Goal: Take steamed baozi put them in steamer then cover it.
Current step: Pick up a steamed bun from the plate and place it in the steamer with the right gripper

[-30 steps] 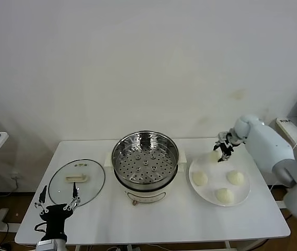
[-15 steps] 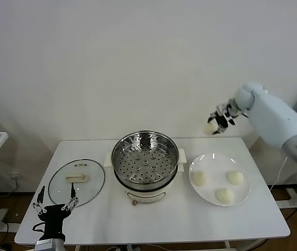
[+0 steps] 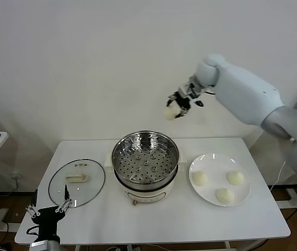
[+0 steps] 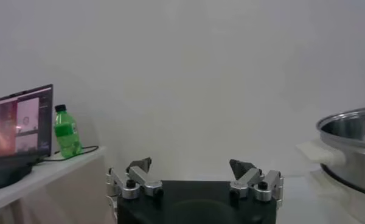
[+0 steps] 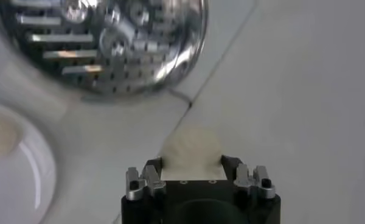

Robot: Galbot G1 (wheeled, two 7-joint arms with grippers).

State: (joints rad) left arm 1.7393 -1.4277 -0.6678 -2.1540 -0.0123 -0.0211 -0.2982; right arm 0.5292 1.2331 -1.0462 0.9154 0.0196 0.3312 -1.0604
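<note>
My right gripper [image 3: 178,108] is high in the air behind and above the steamer [image 3: 145,159], shut on a pale baozi [image 3: 169,113]. The right wrist view shows that baozi [image 5: 191,151] clamped between the jaws, with the steamer's perforated tray [image 5: 109,42] below. Three more baozi lie on the white plate [image 3: 211,191] right of the steamer, one of them at the front [image 3: 225,195]. The glass cover [image 3: 77,181] with its cream handle lies flat on the table, left of the steamer. My left gripper [image 3: 47,209] waits open at the table's front left edge, holding nothing.
The white table [image 3: 153,219] carries cover, steamer and plate in a row. A side table [image 4: 42,173] to the left holds a laptop [image 4: 19,131] and a green bottle [image 4: 66,131]. The steamer's rim [image 4: 353,122] shows in the left wrist view.
My right gripper has lifted a baozi off the plate and carried it up and leftward to above the steamer's back edge. The left gripper has sunk slightly lower.
</note>
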